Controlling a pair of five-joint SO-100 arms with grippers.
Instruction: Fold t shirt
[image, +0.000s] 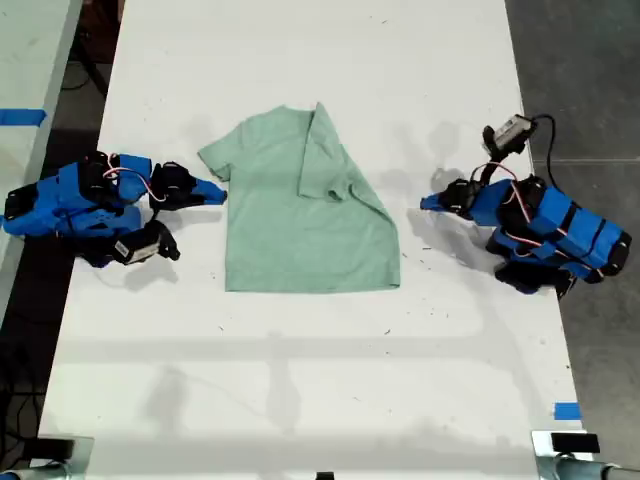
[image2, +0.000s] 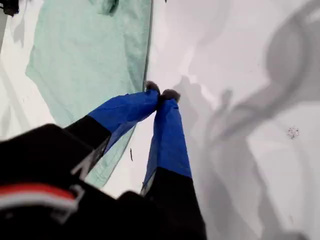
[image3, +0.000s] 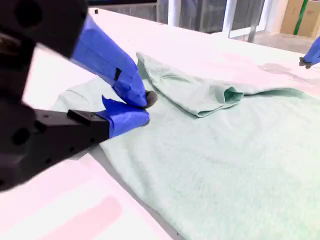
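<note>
We are looking at the small pale mint-green fabric t shirt (image: 290, 235), which is lying flat in the middle of the white counter (image: 300, 380). The sleeve at the exterior view's right is lying folded inward over its body. Our first blue tool (image: 430, 203) is hovering over bare counter beside the cloth, at the exterior view's right, jaws pressing together on nothing. Our second blue tool (image: 218, 192) is sitting at the other sleeve's edge, its 2 jaws drawn together, gripping no cloth that we can see.
</note>
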